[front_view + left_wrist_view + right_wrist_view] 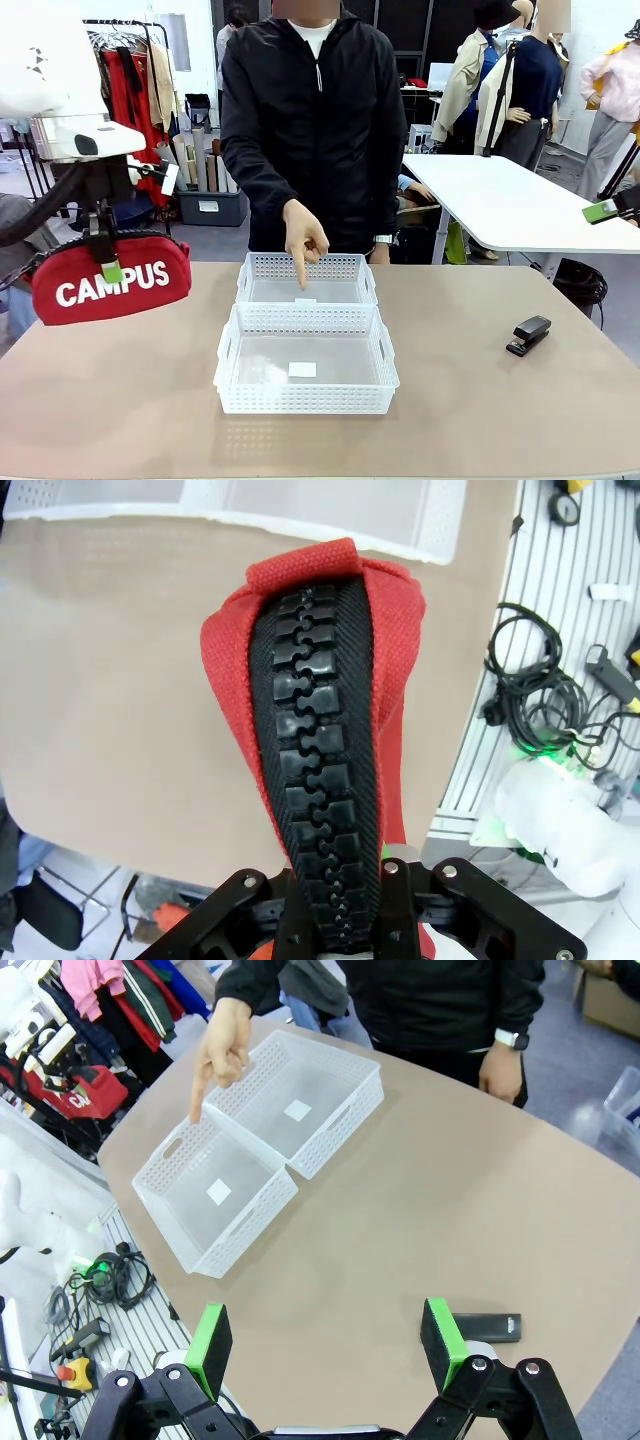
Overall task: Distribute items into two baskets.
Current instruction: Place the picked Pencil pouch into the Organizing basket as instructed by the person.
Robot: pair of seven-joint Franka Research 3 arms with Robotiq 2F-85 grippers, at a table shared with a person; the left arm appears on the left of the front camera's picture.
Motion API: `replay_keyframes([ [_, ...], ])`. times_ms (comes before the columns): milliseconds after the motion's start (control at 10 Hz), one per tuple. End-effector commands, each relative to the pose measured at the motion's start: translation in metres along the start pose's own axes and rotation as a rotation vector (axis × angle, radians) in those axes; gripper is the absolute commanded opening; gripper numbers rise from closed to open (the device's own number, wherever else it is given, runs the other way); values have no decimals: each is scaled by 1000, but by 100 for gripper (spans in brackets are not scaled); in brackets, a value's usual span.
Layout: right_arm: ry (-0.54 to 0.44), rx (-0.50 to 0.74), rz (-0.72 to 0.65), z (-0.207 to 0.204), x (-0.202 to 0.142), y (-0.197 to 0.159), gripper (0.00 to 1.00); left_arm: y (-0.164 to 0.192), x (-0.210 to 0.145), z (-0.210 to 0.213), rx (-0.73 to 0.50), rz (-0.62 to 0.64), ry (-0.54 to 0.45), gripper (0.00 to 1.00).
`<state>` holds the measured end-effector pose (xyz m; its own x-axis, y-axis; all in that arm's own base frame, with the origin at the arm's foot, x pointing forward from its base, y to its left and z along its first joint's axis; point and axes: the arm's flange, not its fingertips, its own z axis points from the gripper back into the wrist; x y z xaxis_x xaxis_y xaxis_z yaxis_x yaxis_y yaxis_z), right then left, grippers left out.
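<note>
Person's hand (304,243) pokes down over the far basket (262,265), so that's blocked; near basket (300,400) is wide open, bare table (120,390) both sides.

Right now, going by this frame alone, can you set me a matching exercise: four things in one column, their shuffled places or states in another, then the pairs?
Things
1. red pouch
2. black stapler
3. person's hand
4. robot's right hand

States
A. open, above the table
B. pointing down over the white baskets
C. gripped by the robot's left hand, off the table
D. lying on the table, untouched

Pairs: 1-C, 2-D, 3-B, 4-A
</note>
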<state>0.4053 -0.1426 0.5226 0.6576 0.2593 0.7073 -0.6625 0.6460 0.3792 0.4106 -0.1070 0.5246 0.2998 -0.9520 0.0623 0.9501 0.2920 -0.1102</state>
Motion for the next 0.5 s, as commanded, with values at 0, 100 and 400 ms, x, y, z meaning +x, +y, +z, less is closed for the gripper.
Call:
replay_keyframes([
  [0,-7,0,7,0,2,1,100,-4,-2,-6,-11,-65,-25,0],
  [100,-7,0,7,0,2,1,100,-6,7,-9,-25,-86,-29,0],
  [400,-7,0,7,0,2,1,100,-13,36,-16,-55,-166,-32,0],
])
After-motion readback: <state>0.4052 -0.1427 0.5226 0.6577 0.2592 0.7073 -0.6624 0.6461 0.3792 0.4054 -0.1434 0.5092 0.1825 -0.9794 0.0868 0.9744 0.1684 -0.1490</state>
